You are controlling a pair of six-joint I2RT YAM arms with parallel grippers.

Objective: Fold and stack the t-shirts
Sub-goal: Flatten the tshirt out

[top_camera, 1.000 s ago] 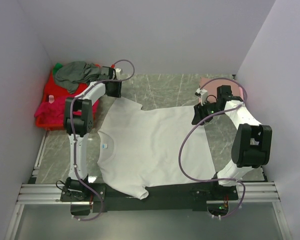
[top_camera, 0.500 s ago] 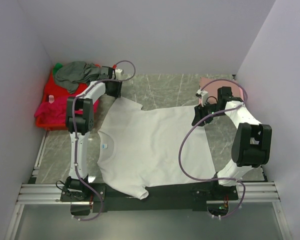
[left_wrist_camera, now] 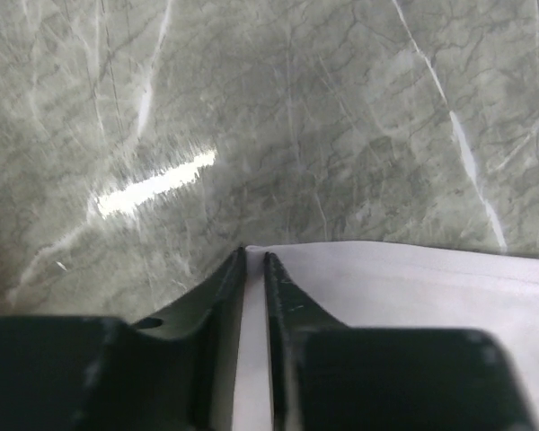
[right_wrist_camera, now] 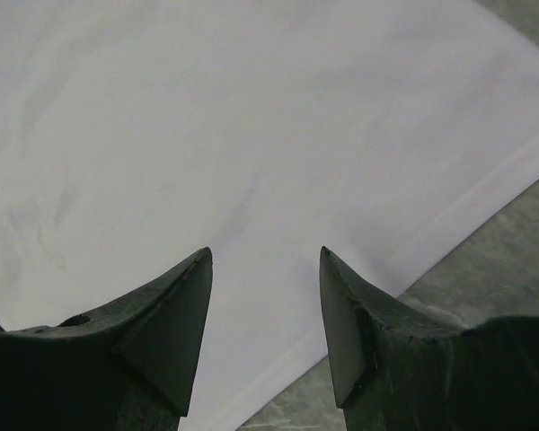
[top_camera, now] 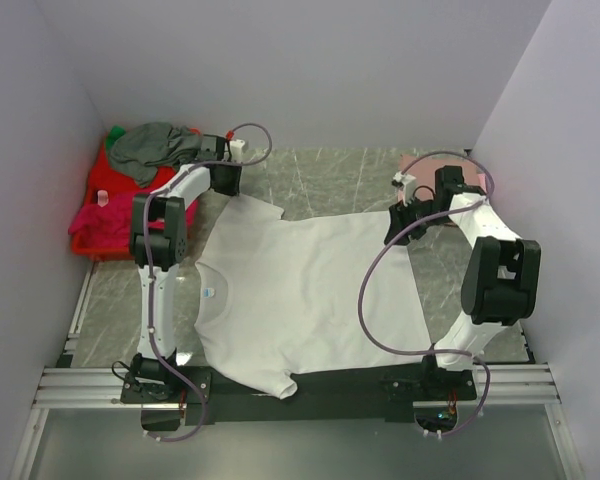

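Table (top_camera: 330, 180): a grey-green marble top on which the shirt is laid.
White t-shirt (top_camera: 300, 290): spread flat mid-table, collar toward the left, hem toward the right.
Basket (top_camera: 85, 240): red, at the far left, heaped with a grey shirt (top_camera: 150, 150).
Left pincer (left_wrist_camera: 254, 259): almost fully closed on the far sleeve's edge, with cloth seen in the narrow gap.
Right pincer (right_wrist_camera: 265, 260): spread wide over the far hem corner, nothing held.
Risk: the sleeve could be dragged askew if it is lifted while the hem is not gripped.
Neck label (top_camera: 211, 292): small, light blue; no writing can be read.
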